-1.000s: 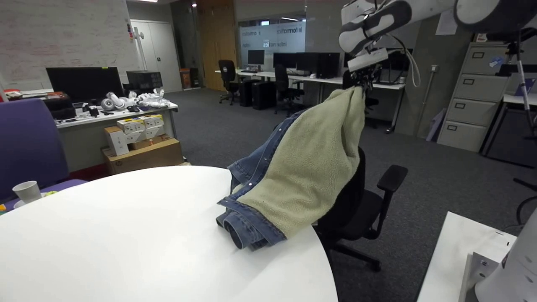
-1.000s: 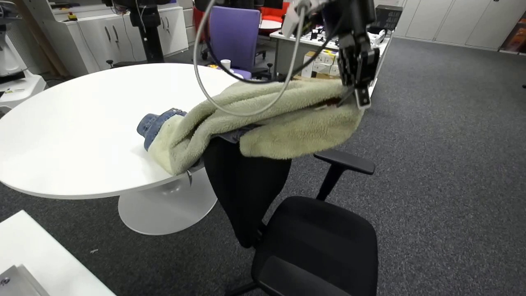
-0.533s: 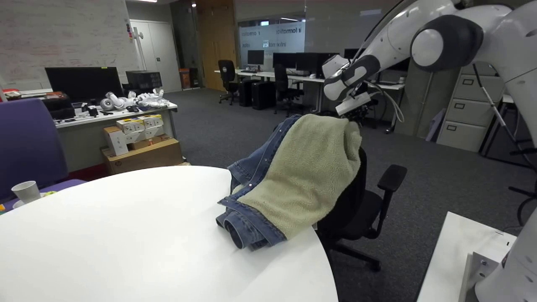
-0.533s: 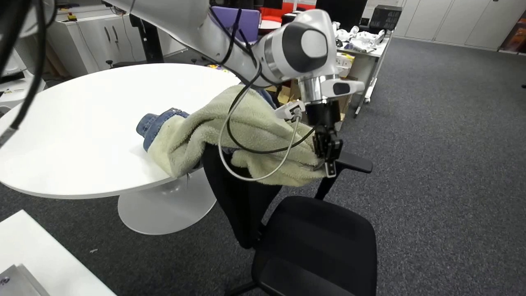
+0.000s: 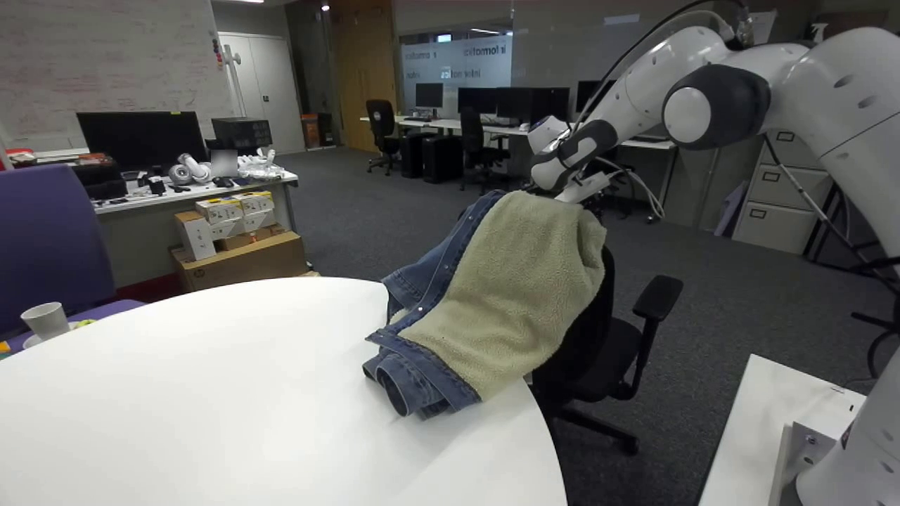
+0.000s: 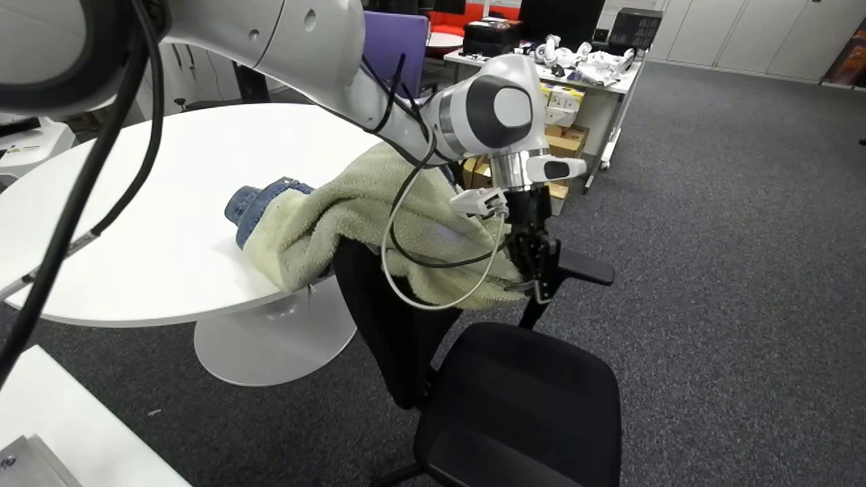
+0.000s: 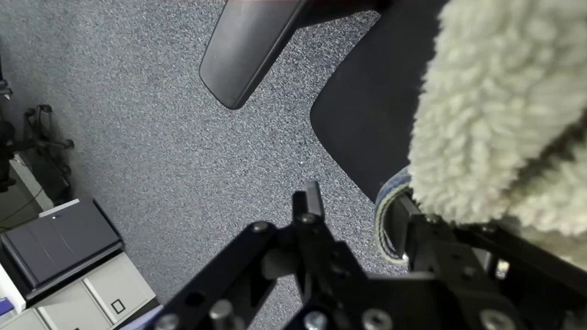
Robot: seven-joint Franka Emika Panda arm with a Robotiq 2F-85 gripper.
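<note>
Tool [image 7: 359, 208] has fingers apart, clamped on nothing. One finger [image 7: 315, 198] stands bare over the floor [image 7: 183, 151]; the other [image 7: 424, 243] sits against the fleece [image 7: 495, 114], tip apparently inside a curved denim edge [image 7: 393, 184] (cuff or hem, can't tell).

Jacket [image 5: 520, 281] bridges desk [image 5: 211, 386] and chair [image 6: 514, 399]: rolled denim end on the desk, middle over the backrest [image 6: 379, 318], free end hanging on the seat side by the tool.

Main risk: hooked finger. Backing off or lifting before the tip clears that edge could drag the free end along, maybe pull the whole jacket off the backrest. Closing as placed might nip only the thin edge; weak hold, likely to slip.

Drape looks loose, so a tug or uneven weight could slide the desk end off and into the gap. Chair has castors [image 5: 624, 444]; a sideways shove could roll it from under the cloth.

Cable loop [image 6: 440, 308] hangs in front of the fleece in an exterior view; contact unclear, snag possible. Armrest [image 6: 585, 267] looks near the tool there, depth uncertain; going lower might bump it.
</note>
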